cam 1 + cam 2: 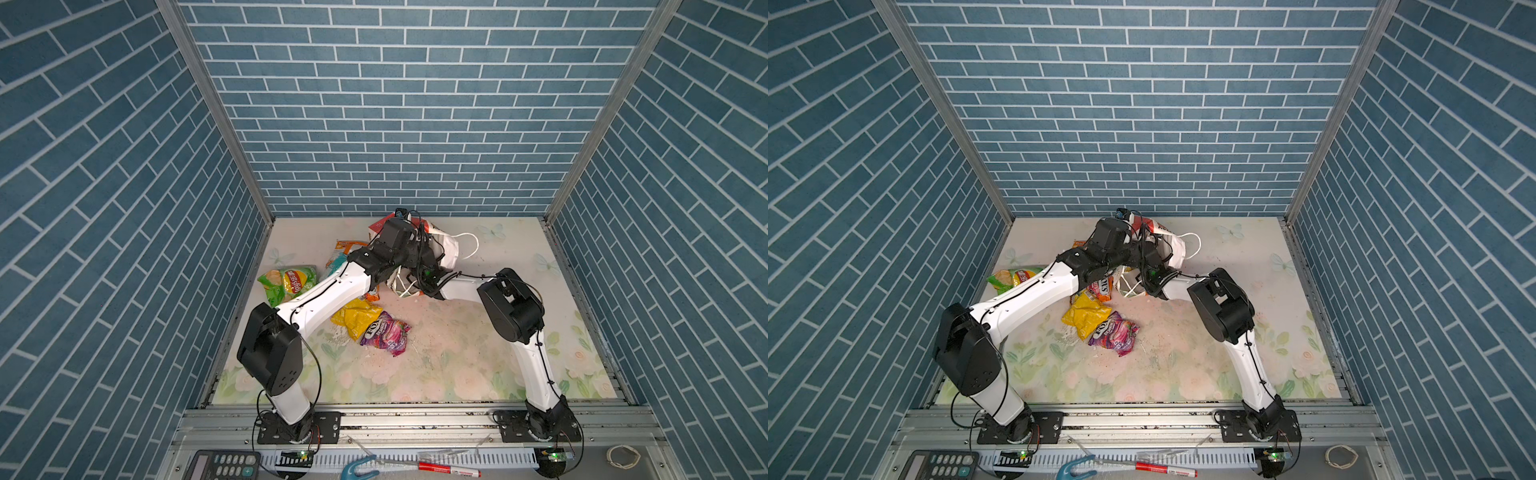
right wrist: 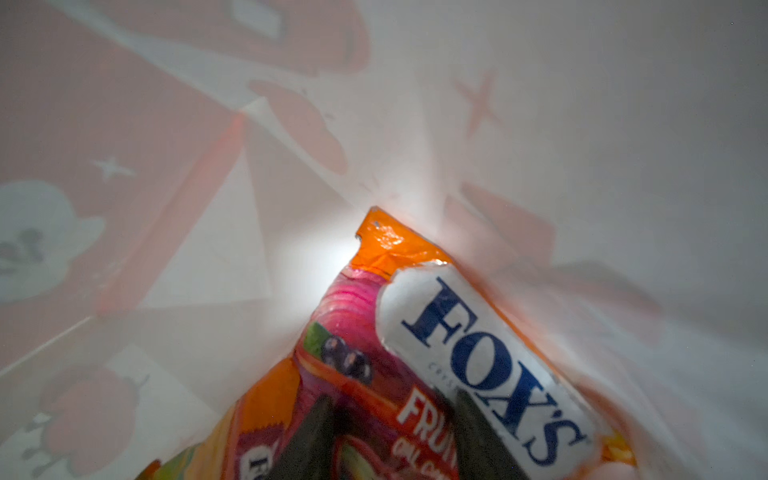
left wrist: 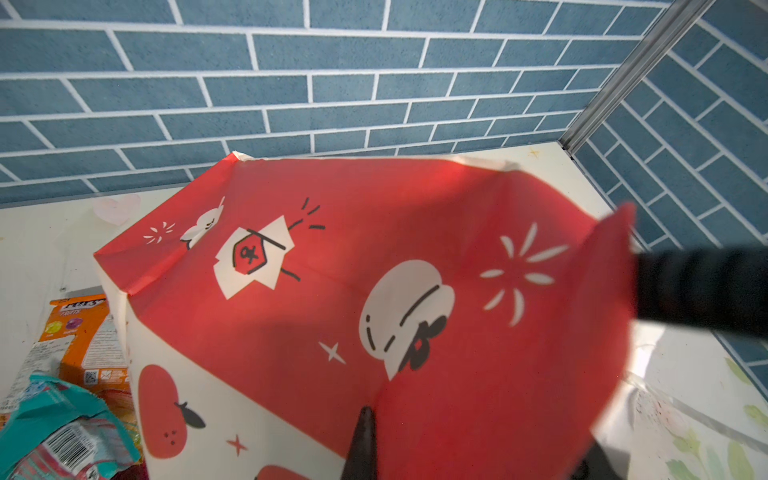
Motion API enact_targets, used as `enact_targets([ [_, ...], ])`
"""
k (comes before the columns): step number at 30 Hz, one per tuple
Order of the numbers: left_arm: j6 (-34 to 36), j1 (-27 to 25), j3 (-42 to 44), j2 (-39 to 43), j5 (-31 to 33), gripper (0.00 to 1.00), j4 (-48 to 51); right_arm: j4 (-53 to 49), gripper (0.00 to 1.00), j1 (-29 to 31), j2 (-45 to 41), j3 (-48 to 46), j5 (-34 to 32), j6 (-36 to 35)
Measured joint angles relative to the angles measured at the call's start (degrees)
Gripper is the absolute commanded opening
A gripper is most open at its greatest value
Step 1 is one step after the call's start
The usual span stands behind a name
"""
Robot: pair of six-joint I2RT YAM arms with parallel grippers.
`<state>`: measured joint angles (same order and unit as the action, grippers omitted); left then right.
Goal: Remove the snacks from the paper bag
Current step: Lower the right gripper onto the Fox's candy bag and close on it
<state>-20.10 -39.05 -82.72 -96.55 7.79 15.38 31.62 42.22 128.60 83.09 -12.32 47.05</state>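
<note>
The paper bag lay tipped near the 12 o'clock edge of the table, taking the back wall as 12 in both top views. Its closed red end stood raised toward 11 o'clock. Its mouth, judged by the white string handles, opened toward 5 o'clock. The left gripper was clenched from outside on a fold of the bag's red wall. Only one of its fingertips showed; paper covered the rest.

The right gripper was inside the bag, reaching in through the mouth and aimed toward 11 o'clock. The orange FOX'S packet lay directly beneath and ahead of it, wholly within the bag. The packet's long axis ran clearly aslant to the reach, with its far corner toward the bag's folded bottom. The two fingers stood partly closed with the packet's printed face between them. Whether they pinched the film or merely rested on it could not be told.

Outside the bag, a green Lay's bag lay at 9 o'clock, and a yellow packet and a purple FOX'S packet lay near centre.

Judgement: the right arm was the nearer and the only one placed to draw the packet. A pull toward 5 o'clock would run aslant to the packet's axis, with the left hold anchoring the bag.
</note>
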Motion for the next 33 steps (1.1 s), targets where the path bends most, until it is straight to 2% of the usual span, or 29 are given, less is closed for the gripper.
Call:
enact_targets([
  [3,0.42,-0.02,-0.09,0.00,0.52,0.00,-0.09,-0.76,0.00,-0.13,0.11,0.39,0.52,-0.33],
  [11,0.63,-0.87,-0.83,-0.39,0.85,0.00,0.66,0.48,0.00,-0.72,-1.09,-1.90,2.47,-2.80],
  [23,-0.09,-5.14,-3.96,-0.68,-1.57,0.00,2.21,1.53,0.00,-1.16,-14.80,-18.36,1.79,-5.11],
  [33,-1.53,-5.33,-9.29,-4.37,-0.66,0.00,4.94,1.03,0.00,-0.92,-21.90,-23.58,0.00,-6.23],
])
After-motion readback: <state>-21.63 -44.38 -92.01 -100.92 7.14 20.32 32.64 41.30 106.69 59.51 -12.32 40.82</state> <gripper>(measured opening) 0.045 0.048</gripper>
